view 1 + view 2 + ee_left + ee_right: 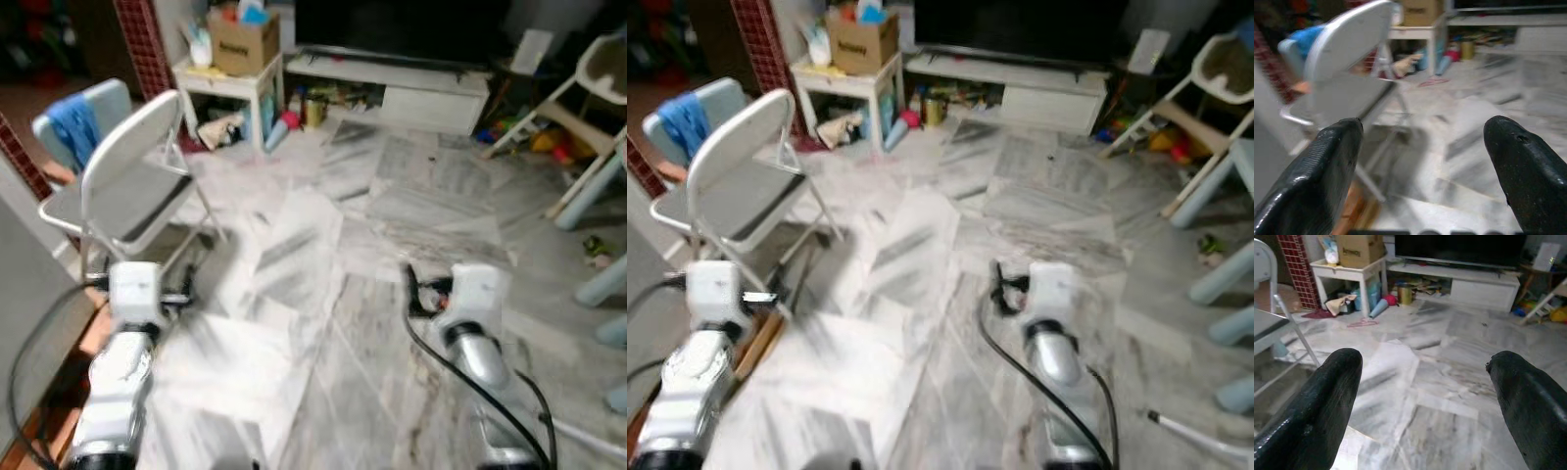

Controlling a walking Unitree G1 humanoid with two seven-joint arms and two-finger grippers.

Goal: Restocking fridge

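Cardboard box [243, 41] on the small white counter [227, 82] has dark print, too blurry to read. Folding chair [132, 176] stands close by the left hand [1422, 161]; right hand [1425, 396] hangs over marble floor [323, 255]. Both hands spread open, empty. No fridge spotted here.

Head stereo looks down; wrists forward, sharing folding chair [132, 176].

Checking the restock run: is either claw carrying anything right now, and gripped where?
Nothing is held. The left claw and the right claw are both open, with bare marble floor between their fingers.
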